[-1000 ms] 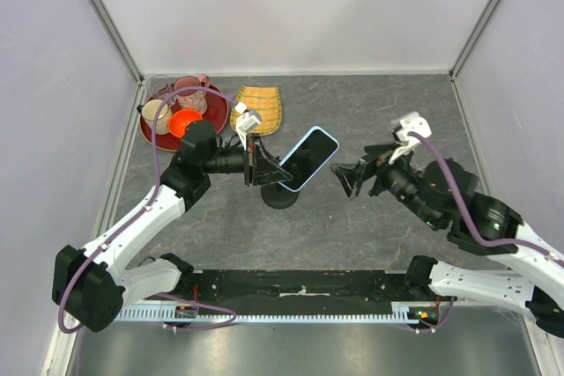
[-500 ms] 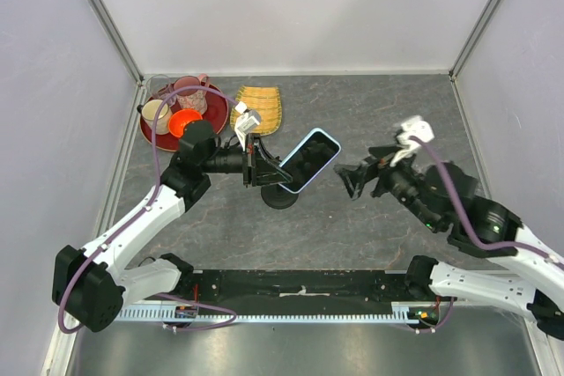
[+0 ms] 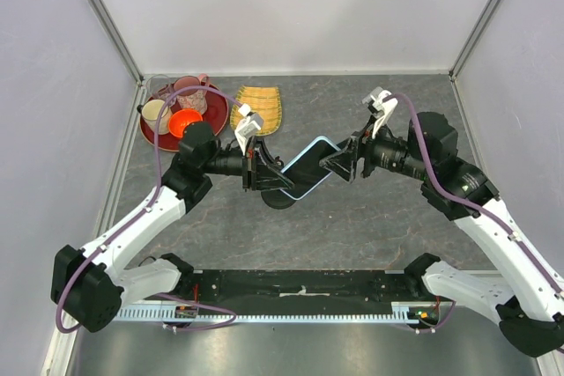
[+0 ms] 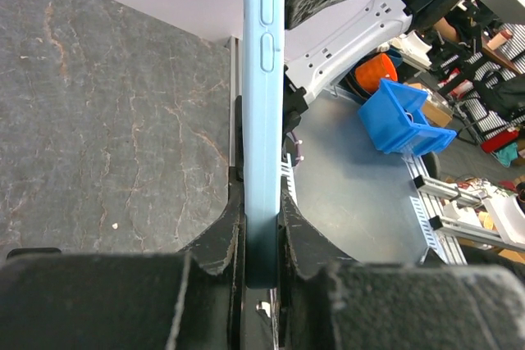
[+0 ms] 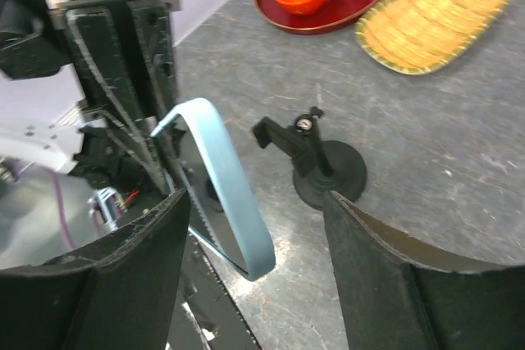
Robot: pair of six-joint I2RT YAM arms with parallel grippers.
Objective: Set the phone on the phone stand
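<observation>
The phone [image 3: 306,171], black screen with a light blue case edge, is held tilted in the air above the black phone stand [image 3: 275,201]. My left gripper [image 3: 264,173] is shut on the phone's lower left end. In the left wrist view the blue edge [image 4: 262,79] runs up from between the jaws of the left gripper [image 4: 261,227]. My right gripper [image 3: 339,163] is open, its jaws on either side of the phone's upper right end without closing on it. The right wrist view shows the right gripper [image 5: 253,202], the phone [image 5: 225,186] and the stand [image 5: 324,165] with disc base and clamp head.
A red tray [image 3: 152,136] with cups and an orange bowl [image 3: 185,121] stands at the back left, a yellow woven mat [image 3: 257,107] beside it. Both show in the right wrist view, tray [image 5: 328,18] and mat [image 5: 431,18]. Walls enclose the table.
My right arm has moved slightly left, bringing its open jaws to the phone's upper right end. The left gripper has tilted the phone flatter over the stand.
</observation>
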